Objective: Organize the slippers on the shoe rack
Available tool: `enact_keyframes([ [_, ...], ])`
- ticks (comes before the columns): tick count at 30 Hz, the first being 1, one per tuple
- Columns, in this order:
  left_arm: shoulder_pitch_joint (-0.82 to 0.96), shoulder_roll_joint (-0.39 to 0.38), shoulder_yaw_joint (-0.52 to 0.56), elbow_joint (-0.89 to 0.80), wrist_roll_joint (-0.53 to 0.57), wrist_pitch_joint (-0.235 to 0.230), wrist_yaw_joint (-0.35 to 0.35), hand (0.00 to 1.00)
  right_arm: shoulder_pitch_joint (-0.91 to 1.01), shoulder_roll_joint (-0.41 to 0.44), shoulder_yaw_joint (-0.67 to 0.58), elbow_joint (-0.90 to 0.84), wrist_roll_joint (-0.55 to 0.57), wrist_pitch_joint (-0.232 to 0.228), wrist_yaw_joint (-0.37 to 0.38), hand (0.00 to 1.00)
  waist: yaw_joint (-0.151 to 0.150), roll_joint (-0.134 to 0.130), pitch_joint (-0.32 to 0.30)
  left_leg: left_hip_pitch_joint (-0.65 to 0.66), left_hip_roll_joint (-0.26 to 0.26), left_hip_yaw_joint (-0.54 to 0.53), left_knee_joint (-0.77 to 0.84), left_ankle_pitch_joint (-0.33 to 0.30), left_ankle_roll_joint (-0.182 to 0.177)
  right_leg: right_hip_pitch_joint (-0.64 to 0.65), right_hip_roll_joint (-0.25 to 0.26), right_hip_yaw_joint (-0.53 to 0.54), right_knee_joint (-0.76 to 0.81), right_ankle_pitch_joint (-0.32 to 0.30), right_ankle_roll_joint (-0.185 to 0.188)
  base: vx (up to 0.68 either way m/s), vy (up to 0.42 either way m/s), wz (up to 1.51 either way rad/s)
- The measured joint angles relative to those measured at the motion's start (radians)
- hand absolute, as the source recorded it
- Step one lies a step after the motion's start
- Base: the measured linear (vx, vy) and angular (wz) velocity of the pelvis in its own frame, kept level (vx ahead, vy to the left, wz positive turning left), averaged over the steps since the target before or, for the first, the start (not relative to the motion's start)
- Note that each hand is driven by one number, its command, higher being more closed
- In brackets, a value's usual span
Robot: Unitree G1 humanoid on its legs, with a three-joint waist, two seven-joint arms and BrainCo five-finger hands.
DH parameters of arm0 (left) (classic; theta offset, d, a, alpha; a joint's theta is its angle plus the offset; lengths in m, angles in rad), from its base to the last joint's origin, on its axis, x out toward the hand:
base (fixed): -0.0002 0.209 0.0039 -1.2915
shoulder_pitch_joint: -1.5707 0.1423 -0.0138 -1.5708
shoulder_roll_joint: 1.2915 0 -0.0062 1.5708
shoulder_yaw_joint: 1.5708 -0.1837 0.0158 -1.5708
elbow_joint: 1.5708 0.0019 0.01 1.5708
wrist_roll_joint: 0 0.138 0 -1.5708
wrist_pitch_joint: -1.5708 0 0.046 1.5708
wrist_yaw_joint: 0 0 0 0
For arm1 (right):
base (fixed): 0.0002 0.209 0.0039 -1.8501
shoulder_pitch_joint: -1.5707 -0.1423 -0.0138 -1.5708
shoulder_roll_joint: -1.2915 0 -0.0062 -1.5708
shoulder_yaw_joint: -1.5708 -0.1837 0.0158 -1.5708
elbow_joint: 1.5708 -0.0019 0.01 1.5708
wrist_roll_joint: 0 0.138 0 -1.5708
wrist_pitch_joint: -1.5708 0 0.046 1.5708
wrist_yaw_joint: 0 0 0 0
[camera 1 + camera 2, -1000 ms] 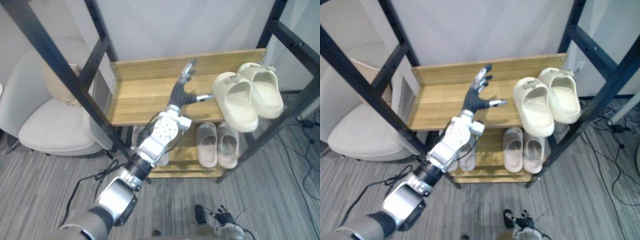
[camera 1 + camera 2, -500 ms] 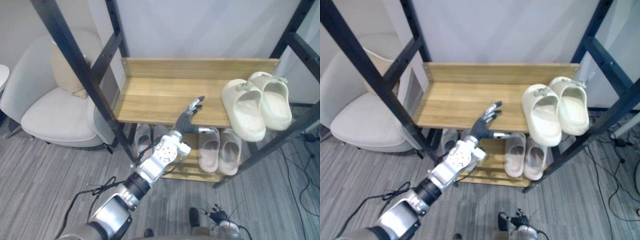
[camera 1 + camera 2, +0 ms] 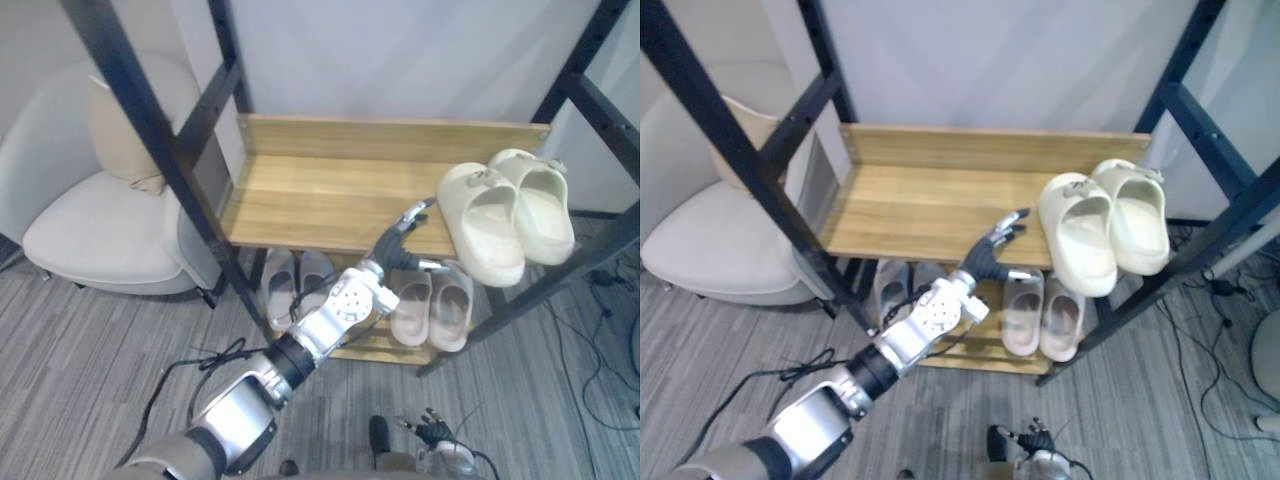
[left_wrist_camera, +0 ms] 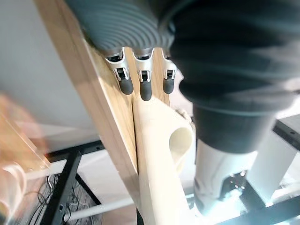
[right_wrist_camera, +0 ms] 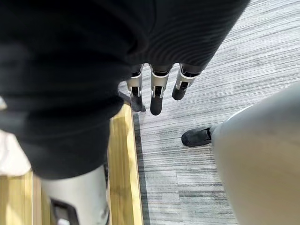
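A pair of cream slippers [image 3: 487, 222] stands on the right end of the wooden upper shelf [image 3: 320, 190], toes toward the back. My left hand [image 3: 397, 243] hovers at the shelf's front edge just left of the nearer cream slipper, open with straight fingers and the thumb pointing at that slipper. In the left wrist view the fingertips [image 4: 145, 86] reach toward the cream slipper [image 4: 161, 140] without holding it. My right hand [image 5: 157, 91] hangs low over the carpet, open and empty.
On the lower shelf sit a pale pink pair [image 3: 430, 305] and a grey pair [image 3: 295, 282]. Black frame posts [image 3: 150, 130] cross on both sides. A white armchair [image 3: 100, 230] with a cushion stands to the left. The upper shelf's left part is bare wood.
The camera view has shifted. My left hand has drawn back from above the upper shelf to its front edge, still open; the cream slippers stay in place.
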Motion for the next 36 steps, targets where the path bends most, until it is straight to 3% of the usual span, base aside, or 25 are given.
enact_keyframes([
  [5,-0.047,-0.012,0.010,0.043,0.000,-0.002,0.034,0.00,-0.013,0.001,-0.026,0.000,0.000,0.001,-0.003,0.00,-0.012,0.007,0.005,0.002,0.009,0.019,-0.010,-0.002,-0.003,-0.014,0.012,0.017,0.000,0.000,-0.001,0.02,-0.022,-0.12],
  [24,-0.174,-0.024,0.126,0.151,0.002,0.004,0.099,0.00,-0.018,0.003,-0.152,-0.007,-0.002,0.003,-0.003,0.00,-0.012,0.033,0.038,-0.001,0.029,0.066,-0.011,-0.019,-0.021,-0.041,0.038,0.057,0.000,0.000,-0.002,0.00,-0.016,-0.07],
  [36,-0.203,-0.025,0.163,0.185,0.007,0.004,0.108,0.00,-0.002,0.011,-0.191,-0.012,-0.003,0.003,0.000,0.00,-0.012,0.043,0.041,-0.003,0.030,0.075,-0.011,-0.024,-0.029,-0.048,0.035,0.066,0.000,0.004,-0.006,-0.02,-0.014,-0.02],
])
